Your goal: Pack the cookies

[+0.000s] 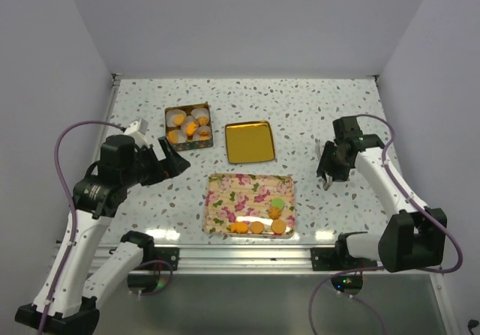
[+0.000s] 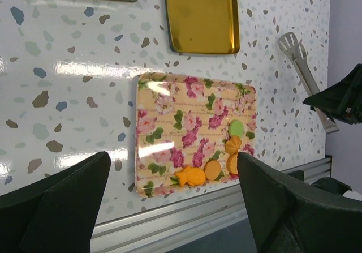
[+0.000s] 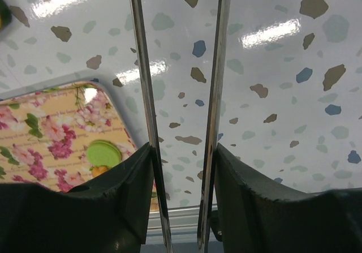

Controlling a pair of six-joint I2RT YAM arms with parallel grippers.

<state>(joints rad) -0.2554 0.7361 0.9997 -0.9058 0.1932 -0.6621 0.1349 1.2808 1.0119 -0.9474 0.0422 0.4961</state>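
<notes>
Five small orange and green cookies [image 1: 256, 227] hug the floral rectangular tray [image 1: 232, 192]'s near edge; right gripper [image 1: 328, 177] clamps steel tongs [image 3: 141, 66], left gripper [image 1: 175, 163] gapes empty.

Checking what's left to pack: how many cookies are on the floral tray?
5, all in the near right corner of the tray: a green cookie, a flower-shaped one just nearer, three orange ones in a row along the near edge. None looks hidden.

The speckled white table [image 1: 337, 110] carries three things. A floral tray [image 1: 240, 192] lies near. A gold lid [image 1: 250, 142] lies beyond it, and a square tin [image 1: 193, 145] far left.
</notes>
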